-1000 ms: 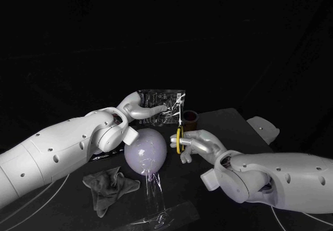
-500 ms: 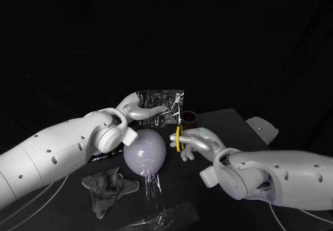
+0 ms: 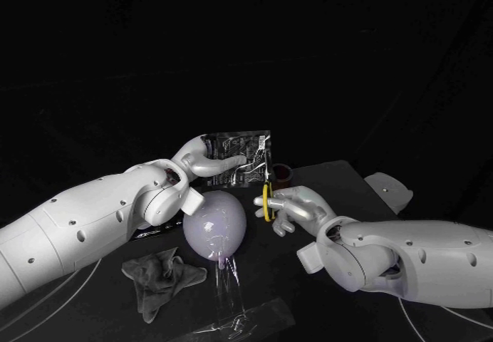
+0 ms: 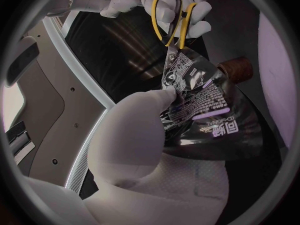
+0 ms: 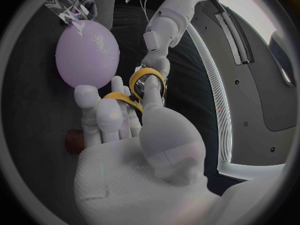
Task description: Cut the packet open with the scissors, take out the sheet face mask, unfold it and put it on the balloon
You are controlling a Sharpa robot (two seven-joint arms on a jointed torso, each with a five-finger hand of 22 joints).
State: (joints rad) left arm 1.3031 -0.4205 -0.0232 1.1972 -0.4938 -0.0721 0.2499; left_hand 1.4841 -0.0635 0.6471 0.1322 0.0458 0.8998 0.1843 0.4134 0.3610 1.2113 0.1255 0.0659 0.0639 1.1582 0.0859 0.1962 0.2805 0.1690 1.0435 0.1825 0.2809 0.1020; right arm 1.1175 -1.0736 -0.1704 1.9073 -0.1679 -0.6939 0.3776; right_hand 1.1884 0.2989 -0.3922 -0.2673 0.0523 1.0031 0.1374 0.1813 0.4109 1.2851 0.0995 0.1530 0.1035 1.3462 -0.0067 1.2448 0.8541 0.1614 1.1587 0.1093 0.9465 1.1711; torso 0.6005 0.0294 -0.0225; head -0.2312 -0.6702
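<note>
left hand (image 3: 209, 161) raised above the table (image 3: 334, 179), fingers closed on the packet (image 3: 239, 153), holding it up flat toward the head camera; right hand (image 3: 295, 207) grips the scissors (image 3: 267, 202) through the yellow loops, blades pointing up at the packet's lower corner; from the left wrist the blade tips sit on the packet's edge just beside the holding fingertip, nearly closed; cannot tell how far any cut runs; judged stage: cutting under way, packet not yet open; mask not out, so pulling it out, unfolding it and laying it on are all left; balloon (image 3: 215, 226) lies bare on the table below both hands, grey cloth (image 3: 157, 275) near it; against half a second back: right hand and scissors edged slightly up and away from the robot, packet's right edge drawn in a little; left hand, balloon and cloth as they were
</note>
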